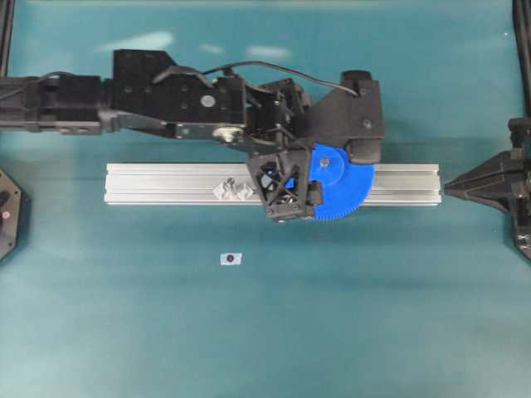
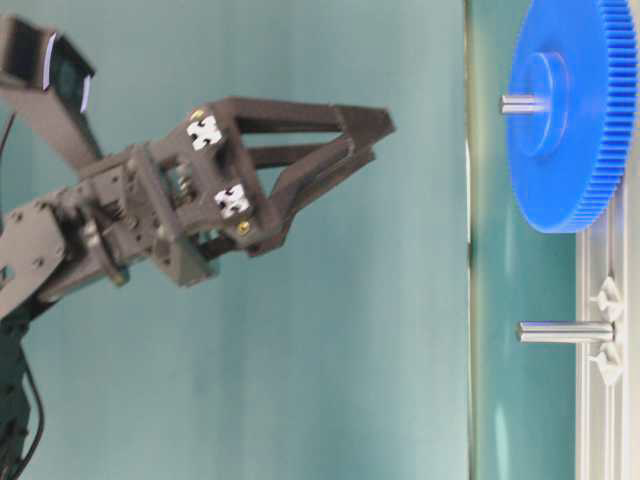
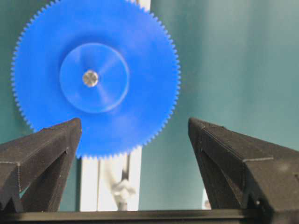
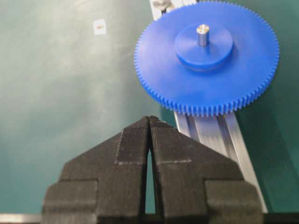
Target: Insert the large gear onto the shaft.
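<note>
The large gear point(image 3: 135, 60) is a bright-blue toothed disc lying flat on the aluminium rail point(image 1: 166, 182). The silvery shaft point(image 3: 90, 78) pokes up through its hub. In the right wrist view the gear point(image 4: 205, 79) sits level with the shaft tip point(image 4: 202, 31) standing above the hub. My left gripper point(image 3: 134, 123) hangs over the gear, open wide, with nothing between its fingers. The table-level view shows this gripper point(image 2: 375, 140) well apart from the gear point(image 2: 570, 130). My right gripper point(image 4: 149, 119) is shut and empty, off the rail's right end point(image 1: 448, 188).
A second bare pin point(image 2: 565, 331) with its small clear mounts point(image 1: 233, 189) stands on the rail left of the gear. A small white tag point(image 1: 231, 259) lies on the teal table in front of the rail. The left arm point(image 1: 166, 99) stretches along behind the rail.
</note>
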Robot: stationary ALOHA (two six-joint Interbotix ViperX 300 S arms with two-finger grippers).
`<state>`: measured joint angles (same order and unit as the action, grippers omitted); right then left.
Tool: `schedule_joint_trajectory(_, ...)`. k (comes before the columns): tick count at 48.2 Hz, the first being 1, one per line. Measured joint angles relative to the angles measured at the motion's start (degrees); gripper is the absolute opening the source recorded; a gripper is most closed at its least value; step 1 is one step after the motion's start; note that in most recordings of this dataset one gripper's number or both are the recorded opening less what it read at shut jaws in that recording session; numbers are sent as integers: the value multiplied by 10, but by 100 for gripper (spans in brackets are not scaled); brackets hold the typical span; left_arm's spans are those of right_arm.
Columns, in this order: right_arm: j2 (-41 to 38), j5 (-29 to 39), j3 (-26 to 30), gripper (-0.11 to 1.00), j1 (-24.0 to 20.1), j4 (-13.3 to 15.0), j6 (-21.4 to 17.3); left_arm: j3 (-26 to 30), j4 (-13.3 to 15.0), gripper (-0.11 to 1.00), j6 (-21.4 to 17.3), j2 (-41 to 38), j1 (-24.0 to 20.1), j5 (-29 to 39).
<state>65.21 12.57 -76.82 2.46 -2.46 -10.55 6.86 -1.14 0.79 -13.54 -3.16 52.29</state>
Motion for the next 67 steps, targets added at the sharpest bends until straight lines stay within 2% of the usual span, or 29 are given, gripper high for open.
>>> schedule_joint_trajectory(32, 0, 0, 0, 5, 0, 0, 0, -18, 0, 92, -2, 18, -1, -60)
schedule_joint_trajectory(67, 0, 0, -3, 5, 0, 0, 0, -19, 0, 92, -2, 17, -1, -64)
